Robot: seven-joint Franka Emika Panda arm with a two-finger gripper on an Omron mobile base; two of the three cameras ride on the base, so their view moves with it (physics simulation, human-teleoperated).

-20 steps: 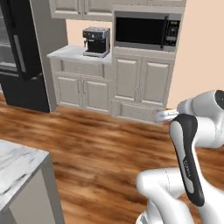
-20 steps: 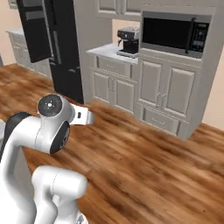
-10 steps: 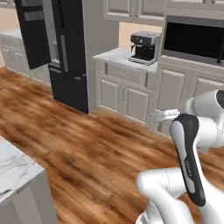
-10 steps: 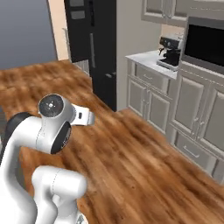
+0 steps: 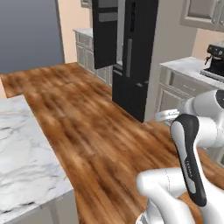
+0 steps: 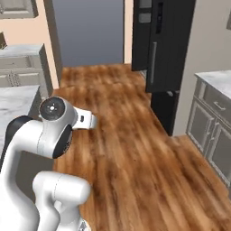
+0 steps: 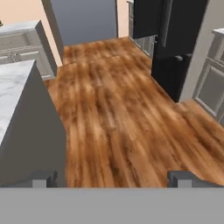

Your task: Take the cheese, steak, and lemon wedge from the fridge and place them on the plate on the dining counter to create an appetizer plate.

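Observation:
The fridge stands tall and black across the wooden floor, also at the right of the right base view and at the hand view's top right. One of its black door panels juts out towards the room; only a pale strip of the fridge's inside shows beside it. A corner of the dining counter lies at the left, white marble with grey veins. My gripper is open over the floor with nothing between its fingertips. The cheese, steak, lemon wedge and plate are out of view.
Wooden floor stretches between the island and the fridge. Grey wall cabinets with a marble top and a coffee machine stand right of the fridge. Another grey cabinet run sits at the far left.
The whole scene has slid to the right in both base views: the base has turned left. The fridge has come to the middle and the microwave has left the picture. The arm's pose is unchanged.

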